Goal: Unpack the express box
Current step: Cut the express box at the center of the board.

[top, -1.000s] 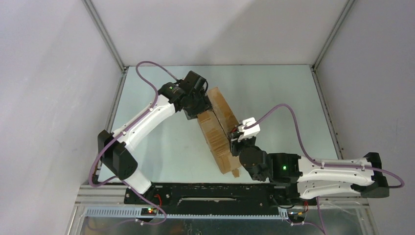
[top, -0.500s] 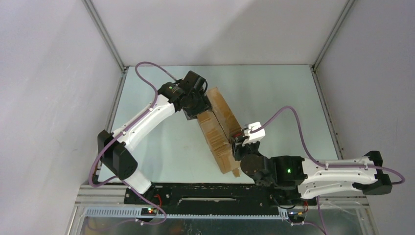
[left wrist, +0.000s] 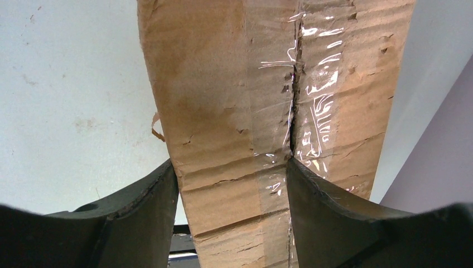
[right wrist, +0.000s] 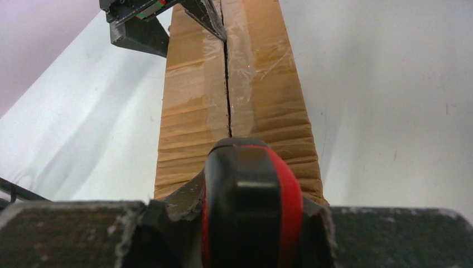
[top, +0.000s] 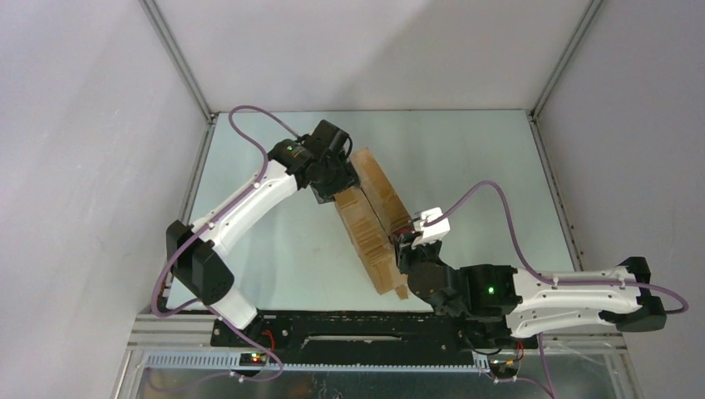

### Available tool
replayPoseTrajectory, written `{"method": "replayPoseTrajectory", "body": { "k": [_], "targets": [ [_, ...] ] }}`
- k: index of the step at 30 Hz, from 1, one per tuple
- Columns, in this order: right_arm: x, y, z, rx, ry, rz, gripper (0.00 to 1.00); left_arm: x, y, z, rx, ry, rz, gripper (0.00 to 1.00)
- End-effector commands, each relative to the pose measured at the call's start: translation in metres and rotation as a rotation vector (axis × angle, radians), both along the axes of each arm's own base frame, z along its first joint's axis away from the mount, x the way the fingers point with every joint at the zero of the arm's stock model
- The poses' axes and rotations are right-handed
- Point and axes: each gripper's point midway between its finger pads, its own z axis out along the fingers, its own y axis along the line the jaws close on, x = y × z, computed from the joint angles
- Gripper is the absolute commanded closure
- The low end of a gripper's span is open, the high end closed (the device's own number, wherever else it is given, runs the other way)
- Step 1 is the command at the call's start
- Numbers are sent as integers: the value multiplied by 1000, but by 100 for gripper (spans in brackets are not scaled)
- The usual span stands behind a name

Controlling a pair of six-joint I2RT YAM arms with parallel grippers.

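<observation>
The right gripper [right wrist: 248,209], clamped on a red-and-black utility knife [right wrist: 279,195], faces the brown oblong cardboard express box [right wrist: 262,95], whose split seam runs lengthwise straight ahead of the knife.

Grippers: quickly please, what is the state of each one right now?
Left gripper: closed on the express box.
Right gripper: closed on the red-and-black knife handle.

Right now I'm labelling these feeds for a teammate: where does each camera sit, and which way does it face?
Top: above and behind, looking down at the table; the left arm and right arm show.
Left wrist: on the left arm, facing along the box; the left gripper grips one flap.
Right wrist: on the right arm, facing the box's slit seam; the right gripper holds a knife.
Shared: both wrist views show that seam.
</observation>
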Motion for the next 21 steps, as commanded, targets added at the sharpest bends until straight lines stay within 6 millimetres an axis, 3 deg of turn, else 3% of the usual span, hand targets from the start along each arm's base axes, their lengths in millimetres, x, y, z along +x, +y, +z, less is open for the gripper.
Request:
{"method": "replayPoseTrajectory", "body": {
  "k": [1,3,10,21],
  "targets": [
    [-13,14,-29,-84,76,93,100,27,39,-33,129,19,189,57],
    [-14,11,-26,-83,81,96,100,27,40,-34,137,22,191,57],
    [-15,-13,11,-15,49,101,100,31,46,-38,153,25,218,57],
    [-19,-18,26,-29,36,115,100,32,51,-40,170,29,236,57]
  ]
}}
